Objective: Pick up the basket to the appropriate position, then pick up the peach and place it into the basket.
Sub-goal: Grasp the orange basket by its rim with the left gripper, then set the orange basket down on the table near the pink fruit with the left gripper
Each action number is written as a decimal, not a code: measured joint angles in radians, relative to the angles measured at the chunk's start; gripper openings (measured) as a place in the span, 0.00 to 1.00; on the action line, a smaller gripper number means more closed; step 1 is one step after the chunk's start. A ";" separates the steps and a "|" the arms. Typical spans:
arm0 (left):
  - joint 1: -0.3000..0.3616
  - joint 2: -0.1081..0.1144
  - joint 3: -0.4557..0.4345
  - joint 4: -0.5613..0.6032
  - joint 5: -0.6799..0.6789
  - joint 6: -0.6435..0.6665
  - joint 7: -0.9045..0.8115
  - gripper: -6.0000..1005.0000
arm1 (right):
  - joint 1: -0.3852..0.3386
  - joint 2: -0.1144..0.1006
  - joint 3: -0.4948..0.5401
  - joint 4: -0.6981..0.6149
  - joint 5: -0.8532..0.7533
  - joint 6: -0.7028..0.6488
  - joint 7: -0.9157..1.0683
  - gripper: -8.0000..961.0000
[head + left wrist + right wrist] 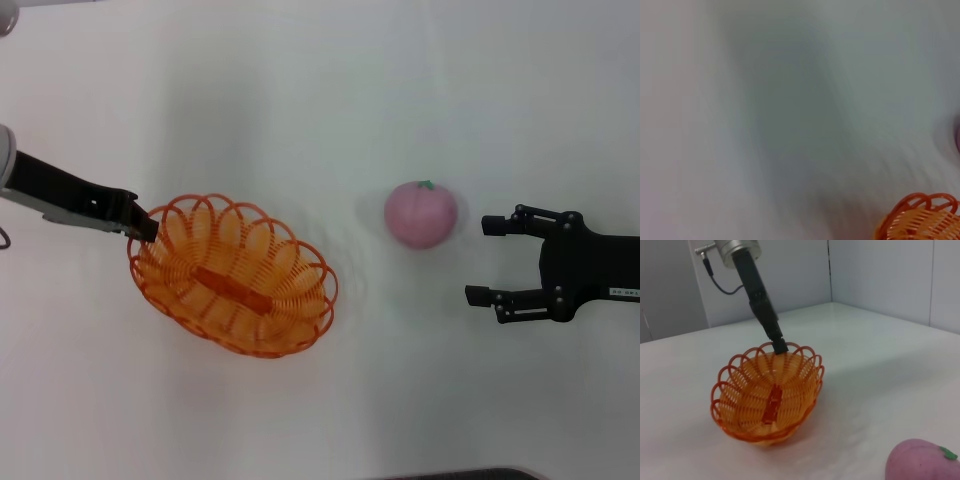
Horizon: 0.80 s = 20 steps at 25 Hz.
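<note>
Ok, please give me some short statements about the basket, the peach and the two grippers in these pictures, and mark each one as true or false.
1. The left gripper is closed on the rim of the basket. True.
2. The peach lies inside the basket. False: it sits on the table, to the basket's right, apart from it.
3. The right gripper has its jaws open and holds nothing. True.
4. The right gripper touches the peach. False: a gap separates them.
5. The basket is empty. True.
</note>
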 joint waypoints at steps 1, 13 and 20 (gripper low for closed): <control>0.007 -0.002 -0.001 -0.001 -0.004 0.000 -0.006 0.05 | 0.000 0.000 0.000 0.000 0.000 0.000 0.001 0.99; 0.118 -0.014 0.008 0.039 -0.177 -0.023 -0.084 0.04 | 0.008 0.002 0.011 0.000 0.001 0.005 0.023 0.99; 0.207 -0.020 0.069 0.038 -0.269 -0.085 -0.122 0.05 | 0.008 0.006 0.017 0.000 0.001 0.014 0.022 0.99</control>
